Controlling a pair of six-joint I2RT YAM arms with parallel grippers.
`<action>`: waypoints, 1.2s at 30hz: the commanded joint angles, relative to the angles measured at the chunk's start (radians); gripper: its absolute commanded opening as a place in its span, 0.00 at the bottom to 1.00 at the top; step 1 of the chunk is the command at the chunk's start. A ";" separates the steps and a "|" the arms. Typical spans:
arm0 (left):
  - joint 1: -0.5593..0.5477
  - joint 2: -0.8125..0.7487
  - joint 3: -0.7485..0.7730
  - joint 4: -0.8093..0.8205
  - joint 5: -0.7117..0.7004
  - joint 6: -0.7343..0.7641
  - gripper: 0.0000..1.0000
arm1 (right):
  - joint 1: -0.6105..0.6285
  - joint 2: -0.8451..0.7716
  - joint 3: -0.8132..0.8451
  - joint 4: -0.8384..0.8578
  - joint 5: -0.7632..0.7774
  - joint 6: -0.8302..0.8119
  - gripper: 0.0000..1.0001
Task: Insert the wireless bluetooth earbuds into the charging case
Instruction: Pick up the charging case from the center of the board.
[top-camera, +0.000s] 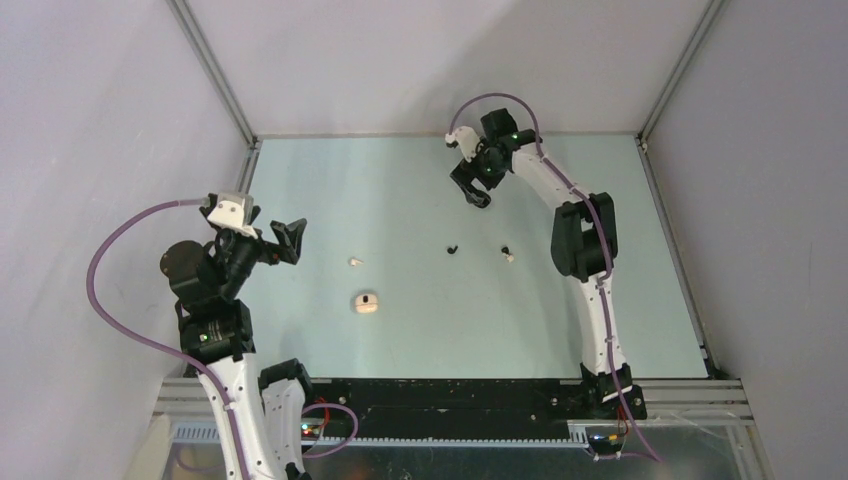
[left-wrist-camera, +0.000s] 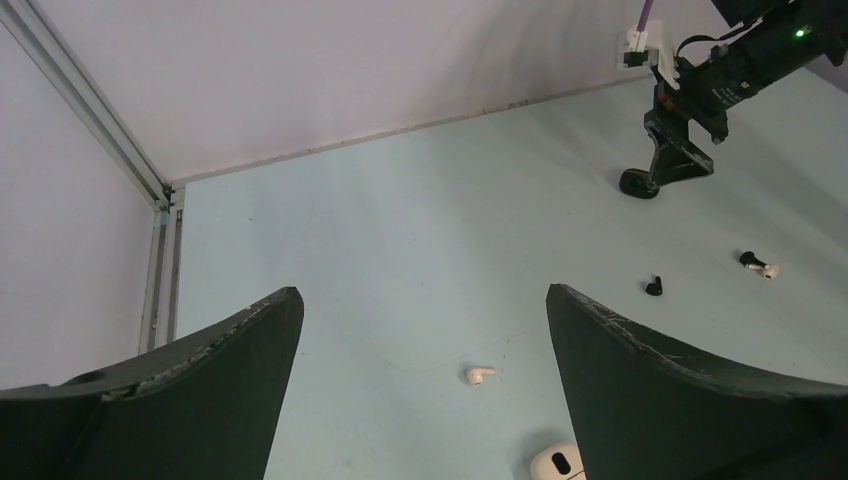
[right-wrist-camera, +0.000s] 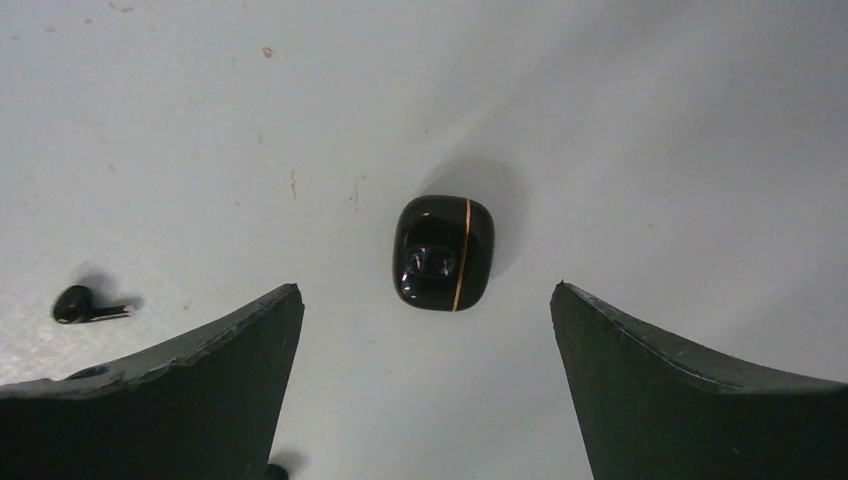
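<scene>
Charging case (top-camera: 366, 302): a small, rounded beige pebble of smooth plastic with a dark spot in its middle. It lies on the pale blue tabletop (top-camera: 420, 340), in front of the left arm. Whether it is open cannot be told.

A cream-white earbud (left-wrist-camera: 479, 375) lies just beyond it. A black earbud (left-wrist-camera: 653, 287) and a close pair, one black and one white, lie further right, well apart from each other.

The left end effector (left-wrist-camera: 422, 300) hangs above the tabletop, spread wide and empty. The right end effector (top-camera: 476, 192), also wide and empty, hovers over a glossy black case (right-wrist-camera: 443, 253) with a thin gold line.

No earbud is gripped yet. The cream-white earbud looks like the left arm's natural first pick. It is tiny and slick, so the fingers should come straight down and close gently across its bulb, or it may squirt sideways.
</scene>
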 joint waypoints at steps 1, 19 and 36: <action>0.009 0.007 -0.003 0.031 0.006 -0.013 0.99 | 0.002 0.025 0.010 0.005 0.083 -0.103 0.99; 0.008 0.020 -0.006 0.035 0.009 -0.011 0.99 | 0.026 0.083 -0.008 0.004 0.097 -0.161 0.83; -0.043 0.125 0.062 0.044 -0.134 -0.137 0.99 | 0.077 -0.234 -0.285 0.053 0.137 -0.104 0.37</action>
